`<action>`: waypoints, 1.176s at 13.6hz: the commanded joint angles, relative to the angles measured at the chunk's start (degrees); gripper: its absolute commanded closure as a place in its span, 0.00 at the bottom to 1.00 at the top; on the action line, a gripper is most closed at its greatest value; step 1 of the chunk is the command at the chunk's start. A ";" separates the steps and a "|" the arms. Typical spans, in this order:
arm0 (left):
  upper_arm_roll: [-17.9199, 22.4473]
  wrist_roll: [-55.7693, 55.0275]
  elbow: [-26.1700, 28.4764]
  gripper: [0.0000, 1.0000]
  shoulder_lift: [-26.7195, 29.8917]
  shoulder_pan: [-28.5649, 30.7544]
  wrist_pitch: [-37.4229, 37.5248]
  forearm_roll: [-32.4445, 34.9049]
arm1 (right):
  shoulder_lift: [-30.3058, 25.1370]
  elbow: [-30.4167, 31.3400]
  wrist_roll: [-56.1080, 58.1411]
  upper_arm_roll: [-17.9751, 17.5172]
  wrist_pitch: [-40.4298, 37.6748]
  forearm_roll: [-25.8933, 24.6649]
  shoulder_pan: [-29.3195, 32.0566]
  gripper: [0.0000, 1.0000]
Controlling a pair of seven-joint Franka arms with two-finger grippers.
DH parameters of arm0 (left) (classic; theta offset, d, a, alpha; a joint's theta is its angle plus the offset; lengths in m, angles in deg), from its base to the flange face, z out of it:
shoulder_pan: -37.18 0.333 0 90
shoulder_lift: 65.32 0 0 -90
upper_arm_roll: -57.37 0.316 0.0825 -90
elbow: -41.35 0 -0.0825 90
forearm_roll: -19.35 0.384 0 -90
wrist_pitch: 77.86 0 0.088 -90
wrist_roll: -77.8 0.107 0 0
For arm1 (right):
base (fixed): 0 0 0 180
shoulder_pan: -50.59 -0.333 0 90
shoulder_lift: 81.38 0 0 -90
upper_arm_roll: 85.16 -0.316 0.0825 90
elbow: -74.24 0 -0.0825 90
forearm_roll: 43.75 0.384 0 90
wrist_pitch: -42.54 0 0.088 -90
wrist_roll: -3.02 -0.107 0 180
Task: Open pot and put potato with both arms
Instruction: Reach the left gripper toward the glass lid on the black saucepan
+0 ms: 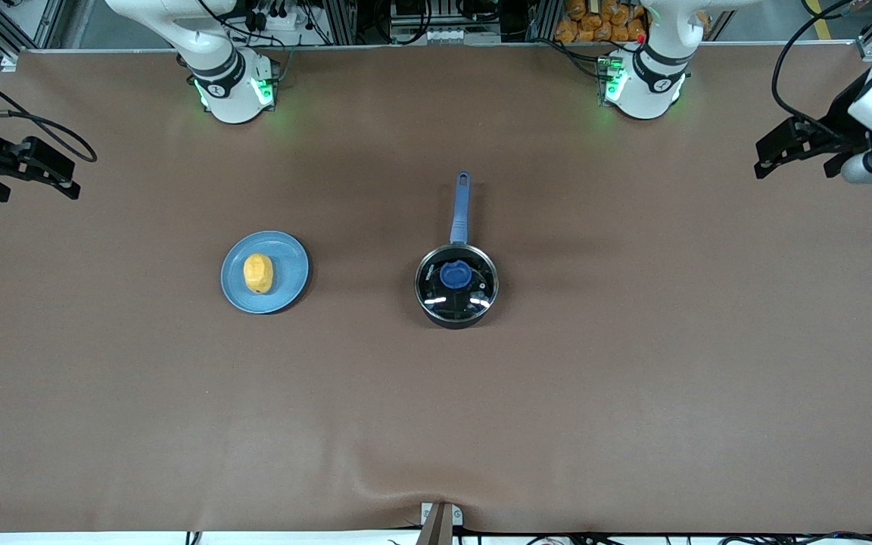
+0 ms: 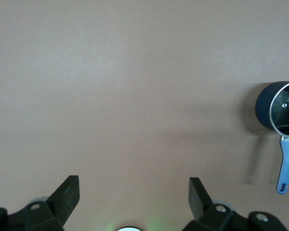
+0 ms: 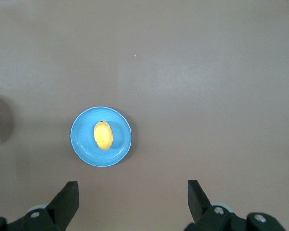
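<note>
Pot: the black saucepan (image 1: 456, 284) sits just right of centre in the front frame, its long blue handle (image 1: 460, 206) pointing up the frame toward the robots' bases; the left wrist frame catches it at the right edge (image 2: 279, 111).
Lid: a glass lid (image 1: 457, 278) with a steel rim closes the pot, a blue knob (image 1: 455, 274) at its middle; the pot is not yet opened.
Potato: the yellow-orange potato (image 1: 258, 272) lies on a flat blue plate (image 1: 289, 261) left of centre in the front frame, well apart from the pot, toward the right arm's end of the table; the right wrist frame shows it lower left of centre (image 3: 103, 135).
Left gripper: (image 1: 798, 155) hangs at the right edge of the front frame, over the table's end, jaws spread wide and empty; it is moving.
Right gripper: (image 1: 31, 178) hangs at the left edge of the front frame, jaws spread wide and empty; it waits.
Handling, lid: likely rigid, fairly light, glass and so breakable and slick; the knob looks the only sound hold, pinched across and lifted straight up.
Handling, potato: probably firm and light, its rounded lumpy skin apt to roll; gripping across the narrow middle seems safest.
Risk: a skewed lift could drag the pot.
</note>
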 commanded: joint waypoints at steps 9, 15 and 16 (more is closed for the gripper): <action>-1.69 -0.41 -1.92 0.00 -3.65 -0.68 -1.61 -1.22 | -0.63 -0.05 -0.81 -0.04 -0.53 -0.59 -0.41 0.00; -4.85 -0.85 -2.18 0.00 -7.59 -0.85 -7.49 -3.85 | -0.63 -0.05 -0.81 -0.04 -0.44 -0.59 -0.33 0.00; -6.08 -2.94 -2.44 0.00 -9.43 -1.20 -7.94 -3.77 | -0.63 -0.05 -0.81 -0.04 -0.44 -0.68 -0.41 0.00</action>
